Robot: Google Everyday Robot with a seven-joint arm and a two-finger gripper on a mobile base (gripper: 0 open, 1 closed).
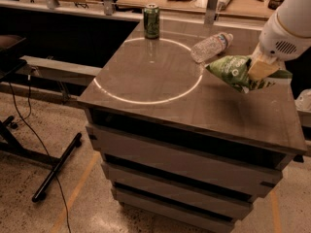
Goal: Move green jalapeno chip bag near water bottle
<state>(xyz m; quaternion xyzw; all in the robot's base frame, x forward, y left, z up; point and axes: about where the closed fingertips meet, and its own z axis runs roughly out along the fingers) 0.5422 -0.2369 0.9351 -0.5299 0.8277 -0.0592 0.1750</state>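
Observation:
The green jalapeno chip bag [233,72] hangs tilted in the air above the right side of the table, held at its right end. My gripper [261,69] is shut on the bag, its tan fingers clamped over the foil below the white arm. The water bottle [211,46] lies on its side on the table, cap pointing right, just up and left of the bag's left tip. A small gap shows between bag and bottle.
A dark green soda can [151,21] stands upright at the back of the brown table [160,101], at the top of a bright ring of light. Desks with clutter run behind. A black chair base and cables lie on the floor at left.

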